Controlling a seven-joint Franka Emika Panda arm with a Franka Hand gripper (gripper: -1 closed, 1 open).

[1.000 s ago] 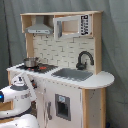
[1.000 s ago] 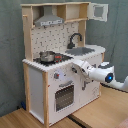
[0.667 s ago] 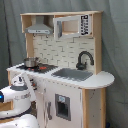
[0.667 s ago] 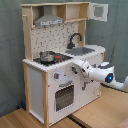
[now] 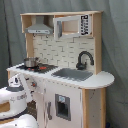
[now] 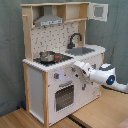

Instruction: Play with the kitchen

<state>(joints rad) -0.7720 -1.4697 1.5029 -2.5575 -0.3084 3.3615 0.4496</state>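
In the first exterior view, the kitchen (image 5: 62,70) is standing tall in front of a grey curtain (image 5: 115,45). It is filling most of the picture. It is made of white panels with light wood at the sides and on top. A black curved faucet (image 5: 84,59) is sitting behind a grey sink (image 5: 72,74). A small shiny pot (image 5: 30,62) is resting on the dark stove (image 5: 36,66). A grey hood (image 5: 39,29) is hanging over the stove, and a microwave cabinet (image 5: 73,26) with a see-through door is next to it. The back wall is looking like white tiles. No writing can be read. The white robot arm (image 5: 15,97) is reaching in from the first exterior view's left, low by the front of the kitchen. I cannot tell how its tool is set here.

In the second exterior view, the kitchen (image 6: 60,60) is standing on a wooden desk (image 6: 100,112). The oven door (image 6: 64,96) has a dark window and a grey handle. The round white arm (image 6: 107,76) is coming in from the second exterior view's right. Its tool (image 6: 76,67) is sitting right at the front edge of the kitchen, just under the stove and above the oven door. I cannot tell if the tool is spread or pressed together.
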